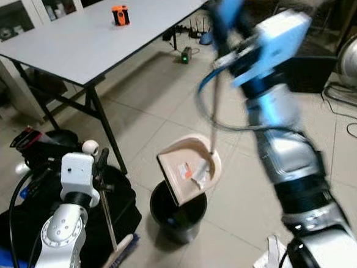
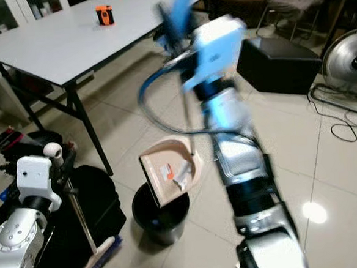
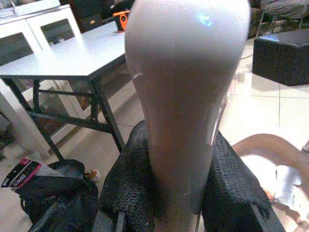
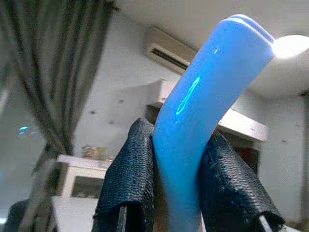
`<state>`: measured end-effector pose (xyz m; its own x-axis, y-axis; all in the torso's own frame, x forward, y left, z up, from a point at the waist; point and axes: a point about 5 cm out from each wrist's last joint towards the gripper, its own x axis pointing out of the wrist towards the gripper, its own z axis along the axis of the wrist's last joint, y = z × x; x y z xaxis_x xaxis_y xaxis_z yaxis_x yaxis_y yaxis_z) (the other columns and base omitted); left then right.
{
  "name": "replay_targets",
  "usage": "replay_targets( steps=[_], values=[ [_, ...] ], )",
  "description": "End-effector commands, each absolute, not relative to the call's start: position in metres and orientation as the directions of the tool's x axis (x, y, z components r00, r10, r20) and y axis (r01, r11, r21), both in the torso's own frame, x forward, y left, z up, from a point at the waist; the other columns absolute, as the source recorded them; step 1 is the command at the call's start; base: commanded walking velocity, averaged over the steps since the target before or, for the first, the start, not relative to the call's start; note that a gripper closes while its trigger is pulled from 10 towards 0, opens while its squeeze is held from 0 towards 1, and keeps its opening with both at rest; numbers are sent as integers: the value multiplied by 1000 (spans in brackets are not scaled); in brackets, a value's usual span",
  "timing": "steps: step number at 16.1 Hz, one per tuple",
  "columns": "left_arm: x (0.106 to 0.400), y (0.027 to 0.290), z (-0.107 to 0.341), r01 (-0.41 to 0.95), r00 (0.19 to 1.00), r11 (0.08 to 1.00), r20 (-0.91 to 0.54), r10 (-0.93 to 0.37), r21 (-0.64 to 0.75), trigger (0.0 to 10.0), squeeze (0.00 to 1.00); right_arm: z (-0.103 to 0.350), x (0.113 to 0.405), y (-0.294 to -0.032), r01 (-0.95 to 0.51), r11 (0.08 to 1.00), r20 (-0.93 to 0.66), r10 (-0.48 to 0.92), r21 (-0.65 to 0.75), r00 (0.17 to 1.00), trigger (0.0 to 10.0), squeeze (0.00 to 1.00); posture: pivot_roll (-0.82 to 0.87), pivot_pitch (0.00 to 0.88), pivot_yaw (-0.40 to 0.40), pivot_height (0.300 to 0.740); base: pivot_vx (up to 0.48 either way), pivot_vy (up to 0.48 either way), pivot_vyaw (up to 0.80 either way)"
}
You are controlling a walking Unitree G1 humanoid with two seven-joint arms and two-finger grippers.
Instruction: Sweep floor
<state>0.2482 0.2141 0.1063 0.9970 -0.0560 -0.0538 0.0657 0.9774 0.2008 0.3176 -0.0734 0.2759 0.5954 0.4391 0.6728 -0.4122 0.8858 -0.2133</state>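
Left eye view: your right gripper [image 1: 222,17] is raised high, jaws clamped on the blue dustpan handle [image 4: 203,116], tilting the dustpan [image 1: 190,167] over the black bin [image 1: 178,214]. Your left gripper [image 1: 97,161] sits low, jaws closed on the upright broom [image 1: 107,215]. Left wrist view adds the tabletop [image 3: 72,53] behind the broom's pale knob [image 3: 186,96].

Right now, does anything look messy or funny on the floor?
Yes. Crumpled white paper lies on the tiles near the right arm, not yet swept up. The dustpan, held by the right hand on its blue handle, tilts over the black bin with scraps clinging inside. The left hand grips the broom.
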Motion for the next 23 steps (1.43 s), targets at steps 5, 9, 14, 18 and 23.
replay_targets(
  steps=[5, 9, 14, 18, 23],
  values=[
    [252, 215, 106, 77, 997, 969, -45, -68, 234, 10000, 0, 265, 295, -28, -464, 783, 686, 604, -415, 405, 10000, 0, 5, 0, 71, 740, 0, 0, 0],
    [254, 220, 102, 71, 997, 970, -49, -61, 234, 10000, 0, 250, 282, 0, -464, 688, 623, 717, -559, 312, 10000, 0, 12, 0, 65, 740, 0, 0, 0],
    [257, 221, 103, 65, 998, 969, -35, -59, 240, 10000, 0, 240, 273, 16, -483, 642, 594, 757, -596, 272, 10000, 0, 16, 0, 69, 740, 0, 0, 0],
    [256, 221, 102, 58, 998, 969, -31, -52, 242, 10000, 0, 237, 269, 26, -497, 632, 598, 761, -594, 252, 10000, 0, 22, 0, 56, 740, 0, 0, 0],
    [263, 205, 99, 126, 991, 976, -67, -116, 178, 10000, 0, 257, 302, -34, -288, 765, 592, 634, -577, 497, 10000, 0, -9, 0, 59, 740, 0, 0, 0]
  ],
)
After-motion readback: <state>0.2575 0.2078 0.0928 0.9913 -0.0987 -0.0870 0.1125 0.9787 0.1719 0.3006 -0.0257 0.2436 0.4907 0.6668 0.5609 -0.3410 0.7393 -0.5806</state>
